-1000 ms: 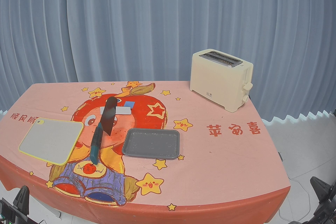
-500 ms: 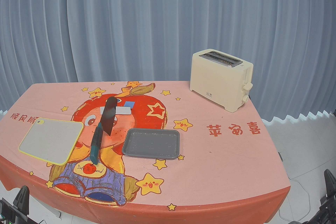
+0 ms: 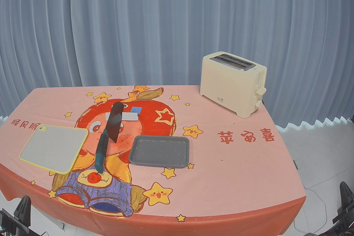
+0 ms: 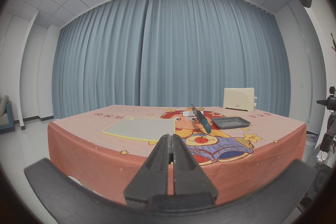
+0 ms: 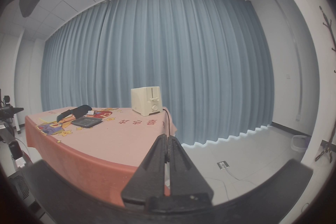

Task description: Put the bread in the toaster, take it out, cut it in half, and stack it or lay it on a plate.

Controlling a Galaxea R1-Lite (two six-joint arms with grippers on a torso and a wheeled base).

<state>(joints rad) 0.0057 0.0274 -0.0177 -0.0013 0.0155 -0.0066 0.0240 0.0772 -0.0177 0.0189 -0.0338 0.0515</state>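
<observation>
cream toaster (image 3: 232, 82) is set far right on the table (image 3: 236, 174); slots (image 3: 232, 62) are seen in the head view, the lever face (image 5: 153, 99) in the right wrist view. left gripper (image 4: 171, 135) and right gripper (image 5: 167, 136): jaws pressed together, nothing held.

Right half of surface (image 3: 236, 170) open between toaster (image 3: 232, 83) (far right corner) and tray (image 3: 159, 151). Knife (image 3: 112, 126) sticks up between tray and cutting board (image 3: 53, 148), narrowing that gap. Toaster slots reachable from above.
</observation>
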